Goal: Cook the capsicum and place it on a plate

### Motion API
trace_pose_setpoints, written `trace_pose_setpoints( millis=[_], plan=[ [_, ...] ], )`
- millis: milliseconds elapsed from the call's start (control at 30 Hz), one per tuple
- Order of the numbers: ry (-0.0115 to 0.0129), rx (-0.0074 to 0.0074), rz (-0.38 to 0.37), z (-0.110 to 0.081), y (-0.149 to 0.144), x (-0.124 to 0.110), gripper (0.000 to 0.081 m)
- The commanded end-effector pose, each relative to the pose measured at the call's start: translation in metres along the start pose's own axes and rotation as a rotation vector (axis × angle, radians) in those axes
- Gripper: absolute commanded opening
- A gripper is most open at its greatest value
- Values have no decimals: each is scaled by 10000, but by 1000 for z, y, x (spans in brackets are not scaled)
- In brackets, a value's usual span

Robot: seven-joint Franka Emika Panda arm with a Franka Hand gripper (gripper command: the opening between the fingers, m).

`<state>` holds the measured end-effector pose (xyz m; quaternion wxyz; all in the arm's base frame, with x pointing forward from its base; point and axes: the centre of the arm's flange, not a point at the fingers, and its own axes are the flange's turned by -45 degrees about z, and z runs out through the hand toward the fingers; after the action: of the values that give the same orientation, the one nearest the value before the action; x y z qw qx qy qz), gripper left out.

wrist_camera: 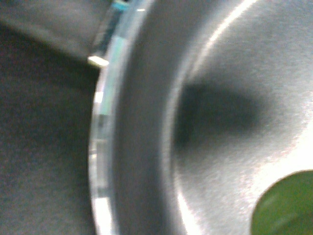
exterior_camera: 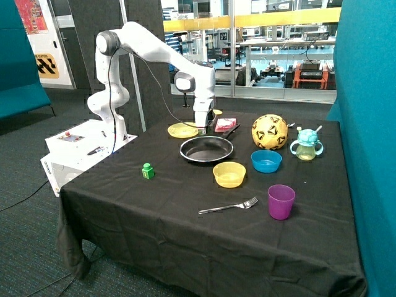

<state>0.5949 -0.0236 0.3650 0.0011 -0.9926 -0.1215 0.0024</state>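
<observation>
The dark metal frying pan (exterior_camera: 206, 149) sits mid-table. My gripper (exterior_camera: 203, 128) hangs low over the pan's far rim, between the pan and the flat yellow plate (exterior_camera: 183, 130), which is bare. The wrist view shows the pan's rim (wrist_camera: 105, 147) and its shiny floor close up. A green rounded thing, seemingly the capsicum (wrist_camera: 287, 205), shows at the corner of that view over the pan's floor. It is held, not lying in the pan. The capsicum is barely visible in the outside view.
A yellow bowl (exterior_camera: 229, 174) and a blue bowl (exterior_camera: 266, 161) stand in front of the pan. A yellow ball (exterior_camera: 269, 131), a sippy cup (exterior_camera: 306, 145), a pink packet (exterior_camera: 224, 124), a purple cup (exterior_camera: 281, 202), a fork (exterior_camera: 228, 206) and a bright green toy (exterior_camera: 147, 171) are around.
</observation>
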Motion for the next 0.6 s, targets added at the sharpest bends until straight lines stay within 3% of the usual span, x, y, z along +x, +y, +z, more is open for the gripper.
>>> trace_pose_setpoints(
  millis=[0, 567],
  plan=[
    [43, -28, -739, -13, -28, -7, 0],
    [41, -31, -2036, -17, -81, -39, 0]
  ],
)
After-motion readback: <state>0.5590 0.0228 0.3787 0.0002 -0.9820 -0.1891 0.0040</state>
